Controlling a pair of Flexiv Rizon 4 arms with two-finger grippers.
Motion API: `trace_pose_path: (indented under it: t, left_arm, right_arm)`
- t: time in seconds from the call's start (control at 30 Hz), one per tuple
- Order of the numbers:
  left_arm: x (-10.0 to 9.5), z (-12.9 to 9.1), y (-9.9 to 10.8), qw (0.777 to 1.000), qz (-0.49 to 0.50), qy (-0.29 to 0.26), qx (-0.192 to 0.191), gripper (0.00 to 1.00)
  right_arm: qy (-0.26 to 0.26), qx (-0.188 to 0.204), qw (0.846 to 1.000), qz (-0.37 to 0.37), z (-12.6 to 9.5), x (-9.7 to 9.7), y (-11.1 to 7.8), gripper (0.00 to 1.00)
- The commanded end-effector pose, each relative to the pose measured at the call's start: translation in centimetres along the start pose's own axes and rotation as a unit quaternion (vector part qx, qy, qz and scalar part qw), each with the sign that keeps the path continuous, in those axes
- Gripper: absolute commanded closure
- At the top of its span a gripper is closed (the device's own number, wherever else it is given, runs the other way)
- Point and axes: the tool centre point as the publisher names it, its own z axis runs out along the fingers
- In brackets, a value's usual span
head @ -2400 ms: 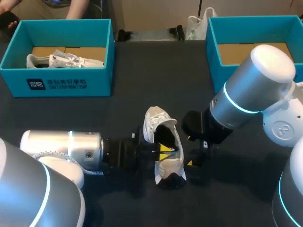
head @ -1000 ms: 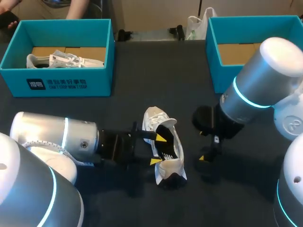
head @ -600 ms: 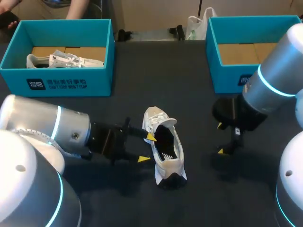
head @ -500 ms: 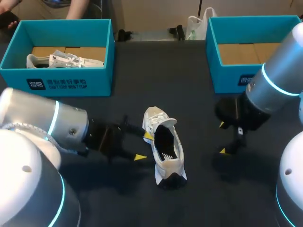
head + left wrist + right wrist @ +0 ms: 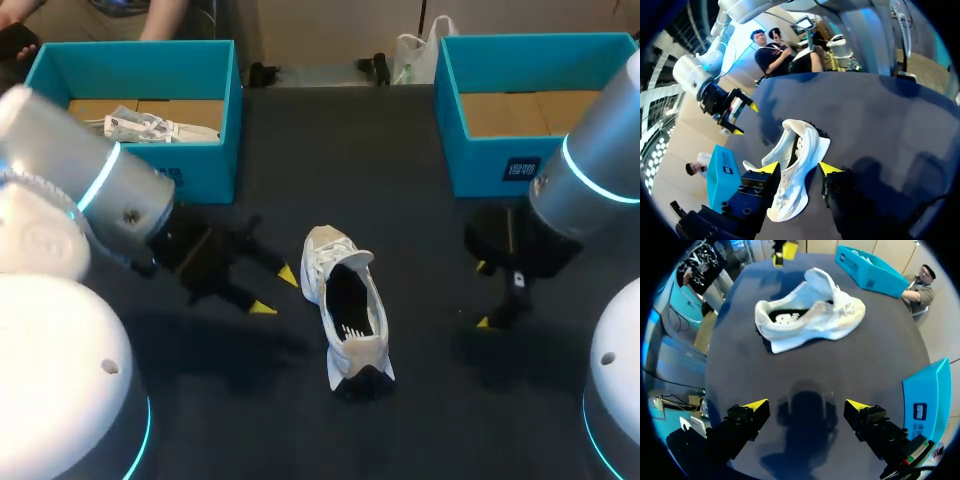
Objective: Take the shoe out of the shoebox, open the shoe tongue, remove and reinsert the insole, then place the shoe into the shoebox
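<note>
Shoe [image 5: 347,312] sits on its sole near the middle of the dark surface [image 5: 300,180], a little toward the near edge, with its toe toward the far edge and its black heel toward the near one. Its tongue [image 5: 348,258] stands folded up and forward, leaving the mouth wide. The dark insole [image 5: 345,295] looks to be lying flat inside, so I'd say the insole work is done and boxing is what remains. Neither arm has hold of anything. The left end effector [image 5: 275,291] hangs just beside the shoe's left flank, its yellow-tipped fingers spread wide and touching nothing. The right end effector [image 5: 483,295] is well off to the right over bare surface, likewise spread and empty. The left shoebox [image 5: 150,170] stands at the far left corner with a second shoe [image 5: 140,128] in it. The right shoebox [image 5: 490,165], at the far right corner, shows only its cardboard floor. Which box is meant I cannot tell. As I judge it, the next move calls for one end effector to close across the sides of the soft upper, lift the shoe above a box wall and set it inside without snagging the raised tongue.
</note>
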Motion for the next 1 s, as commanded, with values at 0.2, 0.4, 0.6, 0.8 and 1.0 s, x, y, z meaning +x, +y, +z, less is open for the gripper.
trace_pose_path:
  t: [0.2, 0.4, 0.6, 0.8, 1.0]
  left_arm:
    - [-0.2, -2.9, -0.2, 0.984, 0.022, 0.174, 0.023, 0.58]
    - [-0.3, -3.9, -0.3, 0.974, 0.038, 0.223, 0.022, 0.77]
    - [-0.9, -4.7, -0.2, 0.955, 0.09, 0.284, -0.012, 1.0]
    - [-1.4, -5.1, -0.1, 0.957, 0.119, 0.266, -0.013, 1.0]
    - [-1.4, -5.1, -0.1, 0.957, 0.119, 0.266, -0.013, 1.0]
  right_arm:
    - [-0.003, 0.001, 0.999, 0.038, -4.0, -1.1, -4.6, 0.0]
    - [-0.003, 0.001, 0.999, 0.038, -4.0, -1.1, -4.6, 0.0]
    - [-0.003, 0.001, 0.999, 0.038, -4.0, -1.1, -4.6, 0.0]
    - [-0.003, 0.001, 0.999, 0.038, -4.0, -1.1, -4.6, 0.0]
    - [-0.003, 0.001, 0.999, 0.038, -4.0, -1.1, -4.6, 0.0]
